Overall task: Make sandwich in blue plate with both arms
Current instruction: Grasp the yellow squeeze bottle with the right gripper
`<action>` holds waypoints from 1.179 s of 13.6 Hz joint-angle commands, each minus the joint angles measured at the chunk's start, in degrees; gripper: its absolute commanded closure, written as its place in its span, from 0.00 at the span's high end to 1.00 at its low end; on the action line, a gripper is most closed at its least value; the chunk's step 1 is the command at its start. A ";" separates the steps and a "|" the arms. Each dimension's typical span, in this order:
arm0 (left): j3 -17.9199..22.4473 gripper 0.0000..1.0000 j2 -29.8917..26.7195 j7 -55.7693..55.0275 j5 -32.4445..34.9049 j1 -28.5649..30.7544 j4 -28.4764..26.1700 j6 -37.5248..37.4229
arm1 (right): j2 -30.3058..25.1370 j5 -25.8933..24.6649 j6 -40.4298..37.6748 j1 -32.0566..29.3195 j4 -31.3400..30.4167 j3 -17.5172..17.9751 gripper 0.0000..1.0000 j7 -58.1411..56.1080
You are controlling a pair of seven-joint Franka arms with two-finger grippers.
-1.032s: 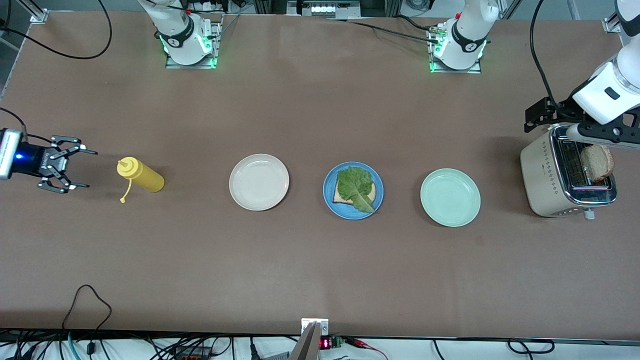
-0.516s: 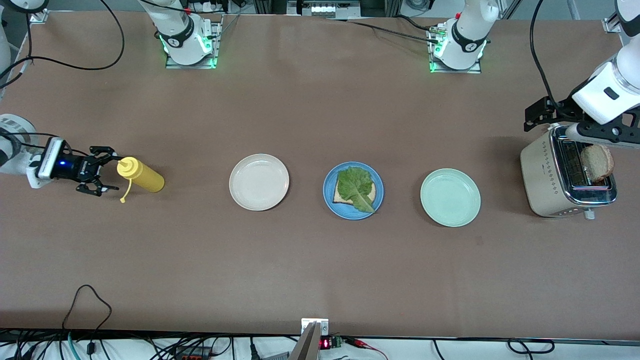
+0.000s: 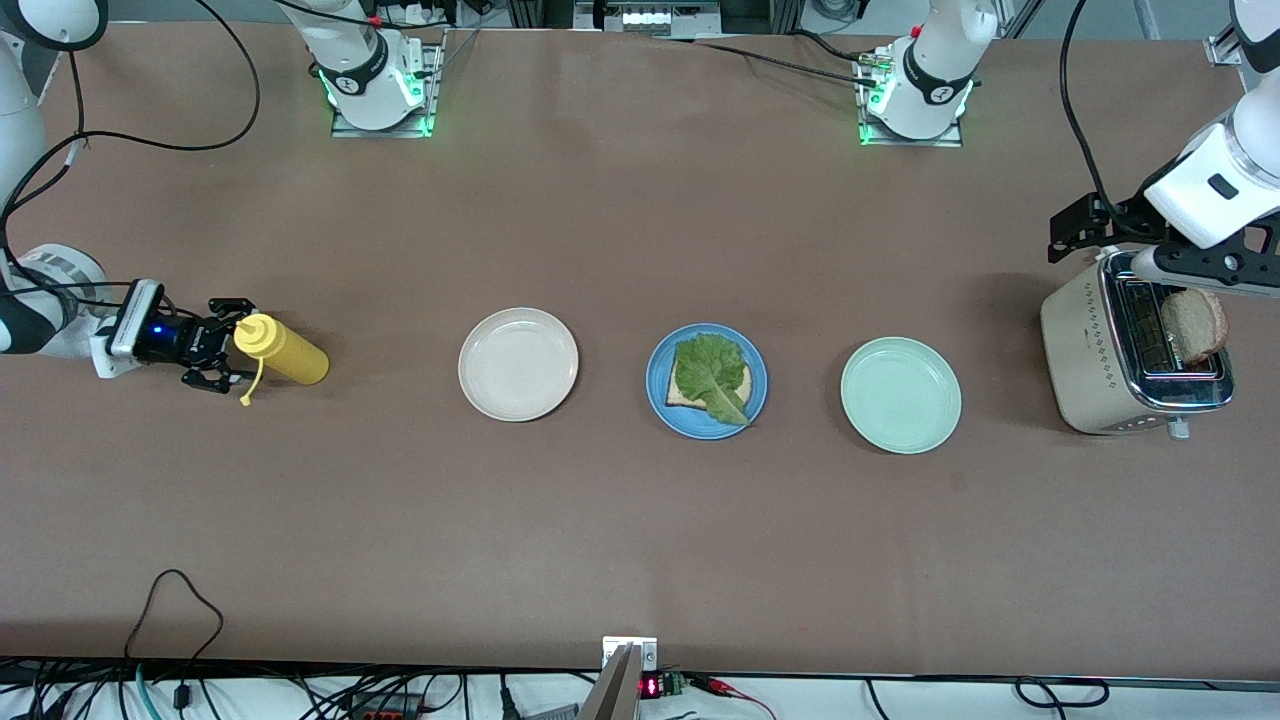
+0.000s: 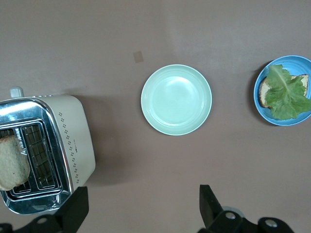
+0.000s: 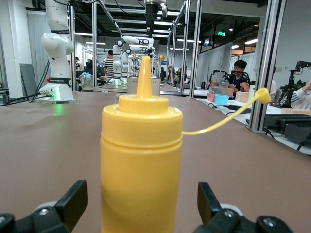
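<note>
Evenly and brightly lit from overhead, with no harsh glare across the brown table [image 3: 640,520]. Soft, short shadows only: a dim patch at 9 o'clock of the toaster [image 3: 1090,350], faint rims under the plates. Green glow at both arm bases, at 12 o'clock of the front view. Bright reflections on the toaster's chrome top [image 4: 29,204], a mild sheen on the mint plate [image 4: 176,99]. Sharp throughout in the front and left wrist views. In the right wrist view, ceiling strip lights at 12 o'clock, crisp on the yellow bottle [image 5: 141,165], slightly soft on the room in the background.
</note>
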 commanded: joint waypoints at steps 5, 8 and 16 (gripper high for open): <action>-0.11 1.00 -0.46 -0.43 -0.04 -0.09 0.69 -1.37 | 0.44 1.25 -1.13 2.65 0.97 0.47 1.00 -0.52; -1.34 1.00 -0.46 -2.35 -0.04 -0.09 0.78 -1.37 | 0.36 1.16 -1.22 3.71 0.97 0.47 1.00 -0.16; -2.22 1.00 -0.37 -4.30 -0.04 -0.09 1.49 -1.37 | -6.83 1.25 3.60 12.30 1.50 0.38 0.23 7.63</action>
